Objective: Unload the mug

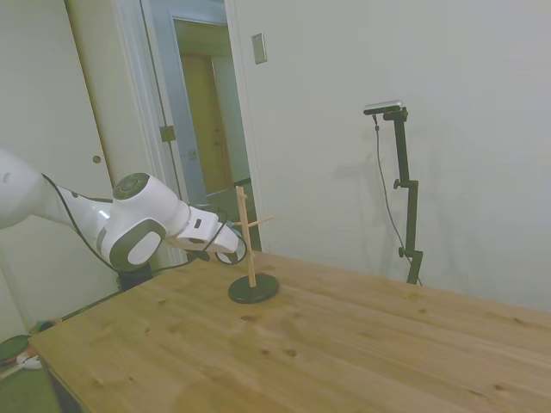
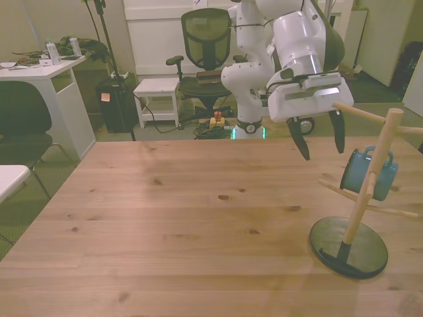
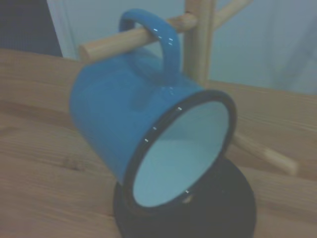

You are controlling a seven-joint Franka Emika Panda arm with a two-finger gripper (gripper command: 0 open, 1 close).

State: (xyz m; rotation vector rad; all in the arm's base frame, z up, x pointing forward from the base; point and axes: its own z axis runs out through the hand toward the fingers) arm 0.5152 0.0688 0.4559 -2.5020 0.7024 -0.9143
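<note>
1. A wooden table (image 2: 165, 218) with visible knots fills the near part of the front view.
2. A wooden peg stand (image 2: 370, 191) on a dark round base (image 2: 349, 247) sits at the table's right in the front view.
3. Beyond the far edge stand a mesh office chair (image 2: 206, 39), a small white stool (image 2: 157, 89) and a white desk (image 2: 39, 72) at far left.
</note>
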